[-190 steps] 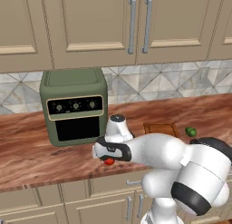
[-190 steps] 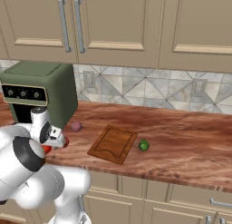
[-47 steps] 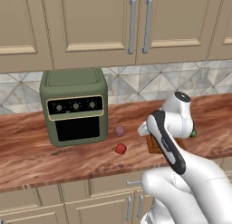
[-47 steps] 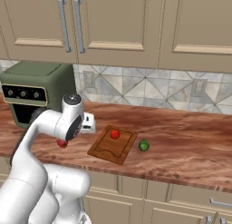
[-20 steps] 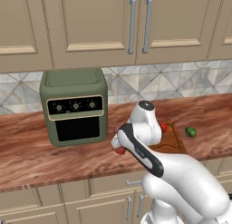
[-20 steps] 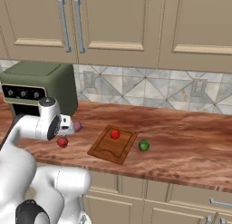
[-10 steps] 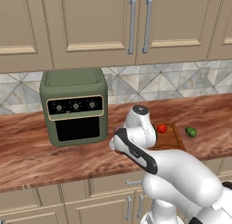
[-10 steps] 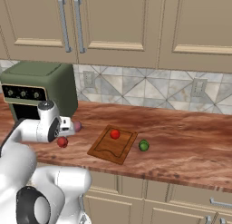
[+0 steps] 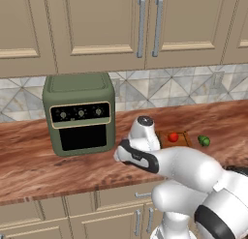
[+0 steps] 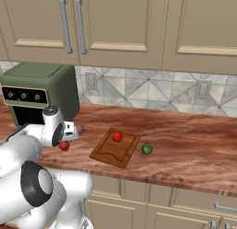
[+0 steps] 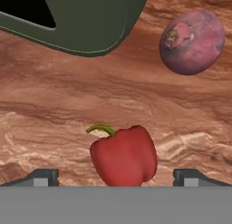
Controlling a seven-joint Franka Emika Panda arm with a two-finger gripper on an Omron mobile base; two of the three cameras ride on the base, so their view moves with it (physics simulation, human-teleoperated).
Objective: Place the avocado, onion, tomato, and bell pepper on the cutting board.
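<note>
pepper: on the counter, between the two fingertips of the gripper | onion: beyond the gripper, off to its right | oven: beyond, to its left | board: well apart from the gripper, tomato on it | avocado: just beside the board's far edge

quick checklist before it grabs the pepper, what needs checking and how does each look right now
1. Gripper open: ok, the two tips stand wide apart.
2. Bell pepper centred between the tips: ok.
3. Pepper free of neighbours: ok, the onion lies apart from it and the green oven is off to the other side.
4. Fingers low enough around the pepper: cannot tell.
5. Room on the cutting board: ok, the tomato sits at its far end.
6. Avocado out of the drop zone: ok, beside the board.
</note>
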